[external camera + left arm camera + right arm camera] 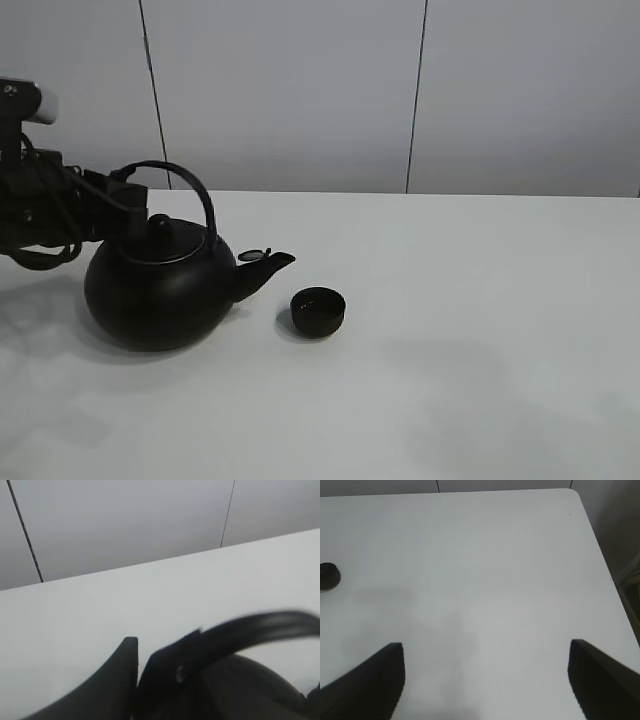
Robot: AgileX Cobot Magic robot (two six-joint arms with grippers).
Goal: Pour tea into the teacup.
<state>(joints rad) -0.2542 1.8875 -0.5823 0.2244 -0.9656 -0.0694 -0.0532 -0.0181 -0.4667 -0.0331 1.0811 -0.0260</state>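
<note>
A big round black kettle (pixel 155 290) with an arched handle (pixel 195 190) stands on the white table (pixel 450 330) at the left, its spout (pixel 268 268) pointing right toward the teacup. The teacup (pixel 318 311), small, matte black and handleless, stands just right of the spout; it also shows in the right wrist view (pixel 327 576). My left gripper (pixel 135 208) is shut on the left end of the kettle handle (pixel 260 627); in the left wrist view the left gripper (pixel 142 652) has its fingers close together. My right gripper (pixel 486 647) is open and empty, away from the cup, and out of the high view.
A grey panelled wall (pixel 300 90) runs behind the table's far edge. The table's right edge and corner (pixel 577 495) show in the right wrist view. The left arm's cables (pixel 45 215) hang at the far left.
</note>
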